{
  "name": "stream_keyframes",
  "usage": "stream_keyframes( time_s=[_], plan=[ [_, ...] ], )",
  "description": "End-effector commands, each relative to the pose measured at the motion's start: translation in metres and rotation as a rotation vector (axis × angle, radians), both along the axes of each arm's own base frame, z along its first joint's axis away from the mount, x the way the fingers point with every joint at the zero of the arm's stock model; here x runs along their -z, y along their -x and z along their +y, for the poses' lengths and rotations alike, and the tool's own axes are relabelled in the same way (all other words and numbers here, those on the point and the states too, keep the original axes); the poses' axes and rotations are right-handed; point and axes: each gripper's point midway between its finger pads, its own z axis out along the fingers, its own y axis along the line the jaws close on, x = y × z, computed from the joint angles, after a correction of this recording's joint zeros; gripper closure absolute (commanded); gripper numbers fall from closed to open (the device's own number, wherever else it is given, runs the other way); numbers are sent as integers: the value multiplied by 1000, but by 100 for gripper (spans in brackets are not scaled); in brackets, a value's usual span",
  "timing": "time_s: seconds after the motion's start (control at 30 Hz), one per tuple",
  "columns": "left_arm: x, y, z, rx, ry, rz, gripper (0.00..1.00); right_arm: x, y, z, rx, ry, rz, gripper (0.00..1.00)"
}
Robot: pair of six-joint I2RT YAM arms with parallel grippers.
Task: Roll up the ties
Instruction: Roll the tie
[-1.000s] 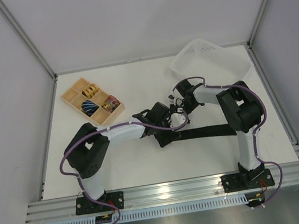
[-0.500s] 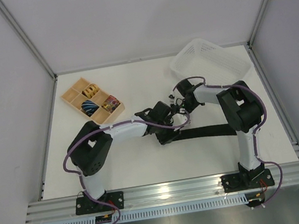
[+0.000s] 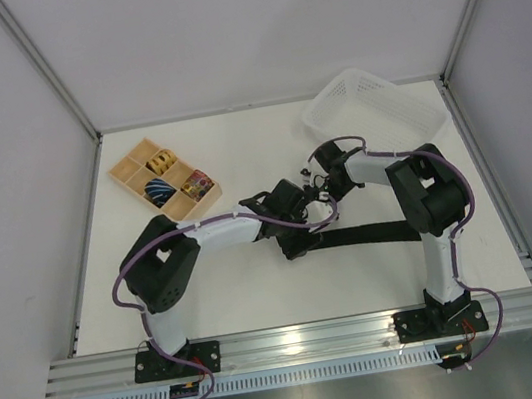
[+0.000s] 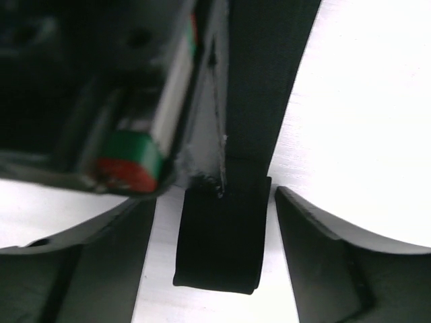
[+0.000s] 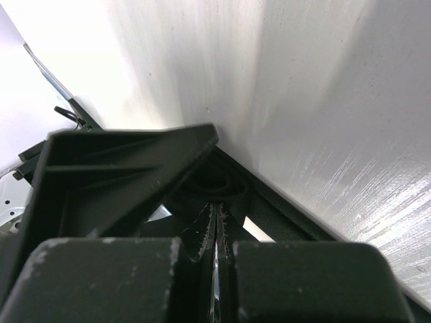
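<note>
Tan wooden compartment tray and white plastic mesh basket on a white counter.
The tray sits far left, turned at an angle, with small coloured rolls in three compartments. The basket lies askew at the far right corner, well apart from it.

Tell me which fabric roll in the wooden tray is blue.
The blue roll in the wooden tray: the yellow roll lies farther back, the reddish roll to its right in the top view.
</note>
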Motion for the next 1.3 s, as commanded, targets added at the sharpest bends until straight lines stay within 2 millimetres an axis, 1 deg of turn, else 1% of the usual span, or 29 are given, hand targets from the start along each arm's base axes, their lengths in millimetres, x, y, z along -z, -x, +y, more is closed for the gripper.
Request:
stream_keyframes(
  time_s=[0.0, 0.03, 0.1, 0.13, 0.17, 0.2, 0.23, 0.27, 0.37, 0.4, 0.43, 0.47, 0.5, 0.57, 0.6, 0.67, 0.7, 0.77, 0.8, 0.83, 0.93, 0.97, 1.03, 1.13, 1.2, 1.27],
  plan=[
    [6, 3, 10, -12, -41, 22, 20, -10, -9, 5, -5, -29, -34, 100],
    [1, 1, 8, -22, -29, 12, 19, -11, -9, 5, -3, -30, -30, 100],
    [-3, 1, 8, -39, -17, 14, 12, -13, -11, 7, -1, -35, -36, 100],
    [-7, 0, 6, -50, -3, 12, 11, -13, -10, 7, 0, -35, -35, 100],
    [-15, -1, 4, -60, 22, 8, 8, -14, -11, 8, 4, -38, -36, 100],
    [-21, -2, 4, -87, 51, 26, 1, -14, -11, 10, 0, -40, -39, 100],
    [-27, -3, 3, -98, 80, 23, 0, -14, -11, 10, 1, -41, -39, 100],
    [-44, -5, 1, -105, 126, 6, 0, -14, -10, 11, 2, -40, -34, 100],
    [-68, -8, 0, -155, 212, 1, 0, -15, -10, 14, -1, -44, -40, 100],
    [-88, -9, 1, -178, 264, -6, 0, -14, -10, 15, 1, -44, -41, 100],
    [-95, -11, 2, -195, 291, -14, 0, -14, -10, 16, 0, -46, -41, 100],
    [-106, -12, 3, -218, 319, -22, 0, -14, -10, 17, 0, -47, -42, 100],
    [-127, -16, 8, -266, 371, -31, 0, -15, -11, 18, 3, -50, -44, 100],
    [-148, -17, 12, -327, 451, -16, 0, -16, -12, 20, 2, -53, -48, 100],
    [-165, -20, 19, -420, 519, 24, 0, -16, -12, 21, 3, -53, -48, 100],
    [-172, -17, 23, -478, 581, 116, 0, -18, -12, 22, 3, -54, -54, 100],
    [-175, -18, 28, -555, 614, 193, 0, -19, -13, 23, 4, -56, -58, 100],
    [-170, -10, 29, -602, 630, 289, 0, -25, -15, 25, 9, -64, -68, 100],
    [-168, -7, 30, -652, 636, 353, 0, -26, -16, 25, 12, -67, -71, 100],
    [-164, -2, 30, -666, 643, 391, 0, -30, -16, 26, 17, -73, -73, 100],
    [-156, 8, 31, -736, 670, 504, 2, -44, -20, 30, 25, -94, -91, 100],
    [-156, 10, 31, -765, 678, 542, 3, -52, -22, 33, 22, -105, -106, 100],
    [-145, 13, 36, -819, 661, 572, 4, -59, -22, 35, 22, -109, -112, 100],
    [-135, 12, 45, -905, 653, 620, 5, -71, -20, 37, 17, -121, -128, 100],
    [-135, 8, 52, -950, 667, 630, 5, -76, -15, 39, 8, -130, -127, 100],
    [-133, 9, 56, -977, 671, 640, 4, -75, -10, 40, -6, -130, -118, 100]
  ],
)
